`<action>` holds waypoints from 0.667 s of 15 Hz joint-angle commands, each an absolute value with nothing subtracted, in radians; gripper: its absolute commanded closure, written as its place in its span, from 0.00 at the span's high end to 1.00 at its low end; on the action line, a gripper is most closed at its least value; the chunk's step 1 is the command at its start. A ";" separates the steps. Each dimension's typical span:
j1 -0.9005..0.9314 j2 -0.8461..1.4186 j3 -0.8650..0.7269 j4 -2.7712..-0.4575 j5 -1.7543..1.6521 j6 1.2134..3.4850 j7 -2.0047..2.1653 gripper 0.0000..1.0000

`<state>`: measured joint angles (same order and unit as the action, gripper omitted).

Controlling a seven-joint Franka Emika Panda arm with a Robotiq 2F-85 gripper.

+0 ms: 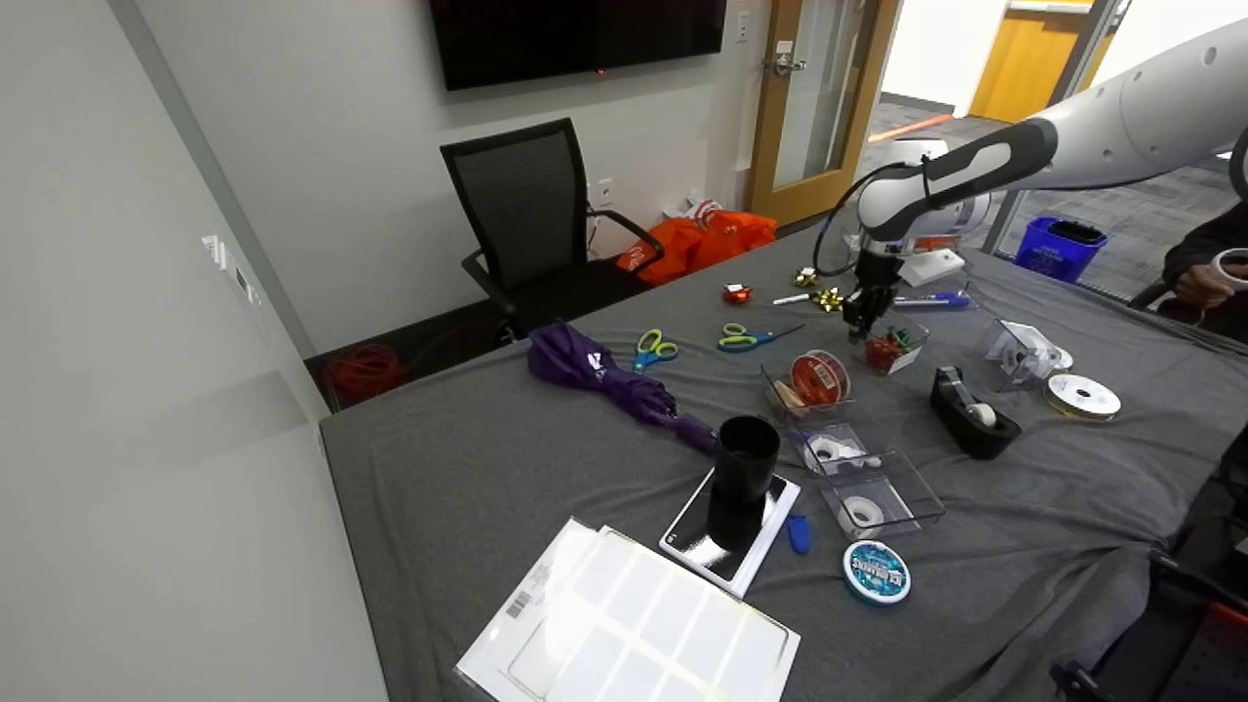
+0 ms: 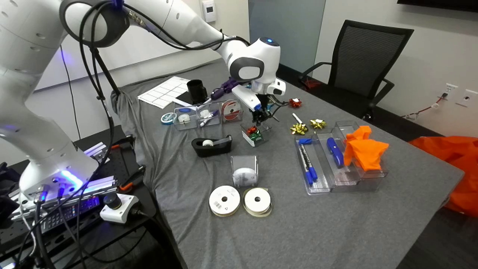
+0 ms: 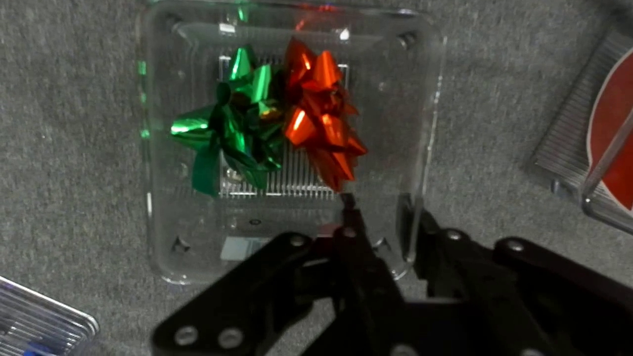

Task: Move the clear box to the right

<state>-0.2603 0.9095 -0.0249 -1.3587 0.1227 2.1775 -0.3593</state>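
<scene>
A small, low clear box [image 3: 431, 118] holds a green bow [image 3: 237, 128] and a red bow [image 3: 324, 109]. It stands on the grey cloth and also shows in both exterior views [image 1: 920, 345] [image 2: 266, 135]. My gripper [image 3: 383, 205] is open at one corner of it. One finger is inside the box and one outside, with the wall between them, close to the outer finger. The gripper also shows in both exterior views [image 1: 859, 327] [image 2: 257, 120]. Another low clear box [image 2: 244, 161] with white contents stands apart. I cannot tell which box the task names.
Joined clear bins [image 1: 912, 487] with a red ribbon spool [image 1: 820, 378] stand nearby. A black tape dispenser [image 2: 211, 148] is close. A clear organizer [image 2: 323, 175] holds blue pens and orange cloth. Ribbon spools [image 2: 224, 200], gold bows [image 2: 298, 129] and scissors [image 1: 746, 338] lie around.
</scene>
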 commanded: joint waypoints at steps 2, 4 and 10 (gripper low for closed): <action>-0.272 0.915 -0.013 -1.345 0.116 2.197 -0.346 0.00; -0.273 0.907 -0.014 -1.343 0.115 2.203 -0.334 0.01; -0.252 0.898 -0.044 -1.336 0.100 2.200 -0.227 0.01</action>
